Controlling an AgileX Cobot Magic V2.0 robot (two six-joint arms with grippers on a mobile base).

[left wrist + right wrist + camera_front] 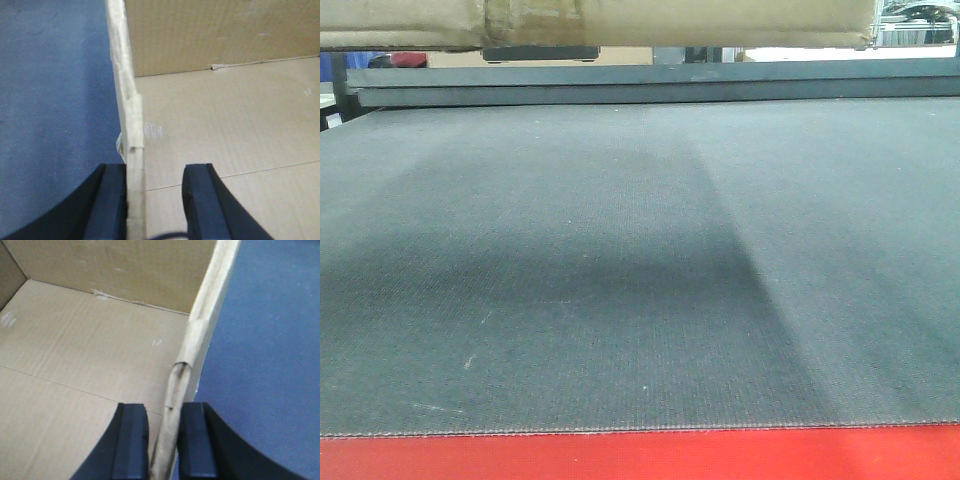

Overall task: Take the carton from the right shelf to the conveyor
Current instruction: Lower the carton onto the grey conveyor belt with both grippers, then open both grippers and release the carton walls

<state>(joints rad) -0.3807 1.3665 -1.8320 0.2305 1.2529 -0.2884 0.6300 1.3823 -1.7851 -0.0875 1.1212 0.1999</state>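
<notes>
Wide dark grey conveyor (pixel 640 250) belt across the front view, red front edge (pixel 640 455) nearest, broad shadow at centre. Carton (pixel 620 20) aloft at the top of that view, underside apparently clear of the belt, though contact at the far side not ruled out. Right gripper (pixel 163 410) pinched narrow on the carton's right wall, both pads tight against the cardboard. Left gripper (pixel 155 170) astride the left wall but not clamping: outer finger (pixel 112 200) against the wall, inner finger (pixel 202 200) standing off with a visible gap. Judged to be the set-down stage. Recommended: lower both arms together and level, keeping the base flat; avoid dragging along the textured belt; hold the right pinch until full seating of the base, then release and lift straight up, clear of the walls. Risk noted: uneven support, hence tilt or creasing of the right wall.
</notes>
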